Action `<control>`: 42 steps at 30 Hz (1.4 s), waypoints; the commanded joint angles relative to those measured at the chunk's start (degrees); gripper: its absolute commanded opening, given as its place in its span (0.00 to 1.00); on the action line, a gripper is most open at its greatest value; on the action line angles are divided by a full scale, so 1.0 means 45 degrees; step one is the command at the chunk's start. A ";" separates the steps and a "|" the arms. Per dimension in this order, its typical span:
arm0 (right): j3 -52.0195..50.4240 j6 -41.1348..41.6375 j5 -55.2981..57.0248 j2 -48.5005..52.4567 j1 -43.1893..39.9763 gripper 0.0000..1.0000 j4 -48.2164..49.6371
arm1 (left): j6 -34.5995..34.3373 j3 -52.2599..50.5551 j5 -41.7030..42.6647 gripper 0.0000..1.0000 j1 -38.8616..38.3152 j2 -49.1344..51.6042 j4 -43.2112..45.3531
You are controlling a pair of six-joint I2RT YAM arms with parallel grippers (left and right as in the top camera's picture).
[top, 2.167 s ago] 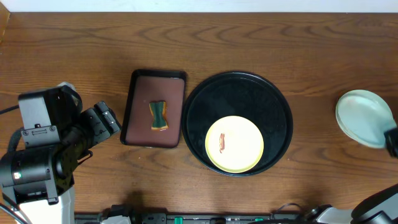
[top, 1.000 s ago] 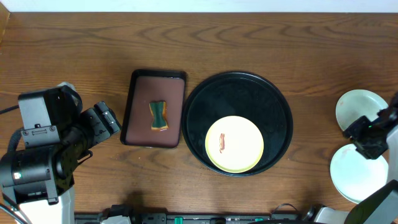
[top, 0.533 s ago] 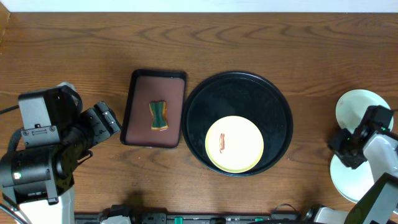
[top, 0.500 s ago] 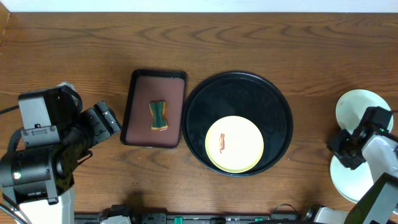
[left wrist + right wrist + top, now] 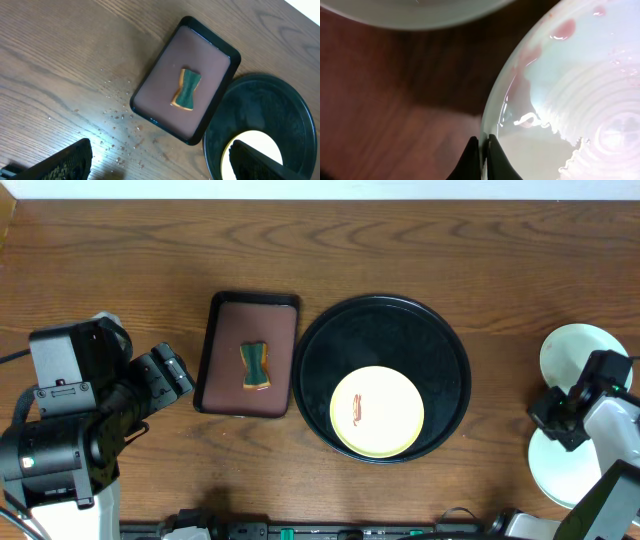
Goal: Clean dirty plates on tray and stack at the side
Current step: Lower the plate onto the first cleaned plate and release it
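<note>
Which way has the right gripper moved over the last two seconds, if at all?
Yes. Overhead, the right gripper has moved left, from the frame's right edge toward the black tray, and is shut on the rim of a mint plate.

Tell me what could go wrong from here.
The right claw pinches only the wet rim of a pale mint round plate; it may slip when lifted.
The second mint plate lies close by and could be knocked.
Its pink residue might get stacked along with it.
</note>
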 commanded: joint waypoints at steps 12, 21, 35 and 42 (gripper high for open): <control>0.2132 0.0155 -0.0772 -0.0665 0.0180 0.01 0.1685 | 0.0083 0.0131 -0.0112 0.88 0.0053 0.0005 -0.0010; 0.2127 0.0219 -0.0704 0.1370 0.1268 0.01 0.5275 | 0.0083 0.0131 -0.0112 0.88 0.0053 0.0005 -0.0010; 0.2132 -0.1865 -0.2069 0.1923 0.1447 0.36 0.6013 | 0.0083 0.0131 -0.0112 0.88 0.0053 0.0005 -0.0010; 0.2681 -0.2098 -0.3925 0.0869 0.1409 0.39 0.3109 | 0.0083 0.0131 -0.0112 0.88 0.0053 0.0005 -0.0010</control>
